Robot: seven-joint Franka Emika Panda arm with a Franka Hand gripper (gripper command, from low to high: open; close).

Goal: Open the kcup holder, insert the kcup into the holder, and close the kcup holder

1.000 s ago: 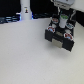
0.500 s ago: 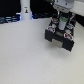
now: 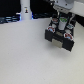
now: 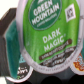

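Observation:
The black kcup holder (image 3: 59,41) stands on the white table at the exterior view's right, with pod slots showing on its top. My gripper (image 3: 61,23) hangs just above it. In the wrist view the kcup (image 4: 47,32), with a green "Dark Magic" lid and a pale rim, fills most of the picture. It is tilted and far nearer the camera than the holder's pods, so my gripper is shut on it. My teal fingertips show at its sides. The holder's dark body (image 4: 50,77) shows below the pod.
A white bottle-like object (image 3: 25,11) stands at the back on the exterior view's left. Other pods sit in the holder, one (image 4: 78,65) of them orange. Dark clutter lines the table's back edge (image 3: 10,20).

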